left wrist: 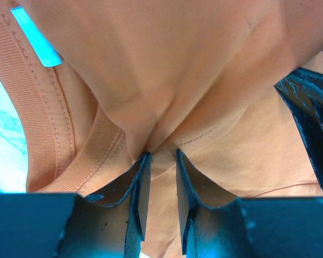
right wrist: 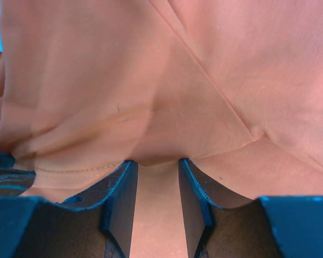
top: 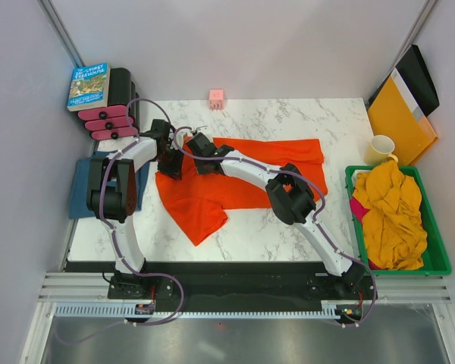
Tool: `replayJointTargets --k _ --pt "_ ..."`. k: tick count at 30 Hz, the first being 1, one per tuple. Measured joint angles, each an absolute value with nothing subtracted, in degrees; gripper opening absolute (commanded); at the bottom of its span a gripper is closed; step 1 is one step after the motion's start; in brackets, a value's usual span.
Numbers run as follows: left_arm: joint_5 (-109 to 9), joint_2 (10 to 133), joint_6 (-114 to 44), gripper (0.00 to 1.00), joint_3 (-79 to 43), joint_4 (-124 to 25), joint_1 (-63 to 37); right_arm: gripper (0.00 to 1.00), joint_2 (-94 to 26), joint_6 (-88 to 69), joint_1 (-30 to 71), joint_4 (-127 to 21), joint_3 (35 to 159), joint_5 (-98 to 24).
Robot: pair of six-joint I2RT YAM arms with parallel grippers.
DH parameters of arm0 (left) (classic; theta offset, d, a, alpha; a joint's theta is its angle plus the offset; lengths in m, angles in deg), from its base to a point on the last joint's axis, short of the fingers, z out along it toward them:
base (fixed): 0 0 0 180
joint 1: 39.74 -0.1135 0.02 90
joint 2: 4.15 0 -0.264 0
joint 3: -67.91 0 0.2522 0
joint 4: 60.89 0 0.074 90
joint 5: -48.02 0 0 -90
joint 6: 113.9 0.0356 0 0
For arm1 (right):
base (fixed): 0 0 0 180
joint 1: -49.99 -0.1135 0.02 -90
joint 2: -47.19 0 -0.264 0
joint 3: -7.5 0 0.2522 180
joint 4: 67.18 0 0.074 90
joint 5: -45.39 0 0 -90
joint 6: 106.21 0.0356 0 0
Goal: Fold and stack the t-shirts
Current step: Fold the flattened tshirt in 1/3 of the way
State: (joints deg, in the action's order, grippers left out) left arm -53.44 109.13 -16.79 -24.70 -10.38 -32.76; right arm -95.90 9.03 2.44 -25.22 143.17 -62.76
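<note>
A white marble-patterned rectangular tabletop [top: 250, 235] stands enclosed on three sides by plain pale grey wall panels [top: 250, 45], with slim silver metal corner posts [top: 61, 32], under even, diffuse light.

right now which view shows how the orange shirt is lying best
Top external: the whole orange-red t-shirt shows, spread across the marble table. Left wrist shows only collar ribbing and bunched cloth; right wrist only a close-up fold.
</note>
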Motion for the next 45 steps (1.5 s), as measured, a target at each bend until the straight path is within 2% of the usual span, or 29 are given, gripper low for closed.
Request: replayJointTargets --k 24,37,40,42,43,45 --pt "-53.5 109.1 -16.8 0.33 -24.5 -10.6 -32.8 0.4 -96.1 9.6 2.6 -27.8 143.2 -62.9" --pt "-53.9 109.1 -16.7 0.33 -24.4 -10.8 -32.9 0.34 -96.5 11.1 2.6 -29.8 143.4 -64.1" --pt "-54.1 109.1 -16.6 0.33 -24.3 -10.8 -32.9 0.31 -97.1 11.5 2.7 -30.0 143.5 -64.3" --pt "-54.1 109.1 -16.4 0.33 -24.3 -10.9 -32.9 0.25 -97.1 11.8 2.7 -30.2 143.5 -64.5" --pt "-54.1 109.1 -16.3 0.33 -24.3 -10.9 -32.9 0.22 -97.1 12.0 2.7 -30.2 143.5 -64.5" --pt "-54.1 109.1 -16.2 0.33 -24.3 -10.9 -32.9 0.05 -97.1 12.3 2.9 -30.2 143.5 -64.6"
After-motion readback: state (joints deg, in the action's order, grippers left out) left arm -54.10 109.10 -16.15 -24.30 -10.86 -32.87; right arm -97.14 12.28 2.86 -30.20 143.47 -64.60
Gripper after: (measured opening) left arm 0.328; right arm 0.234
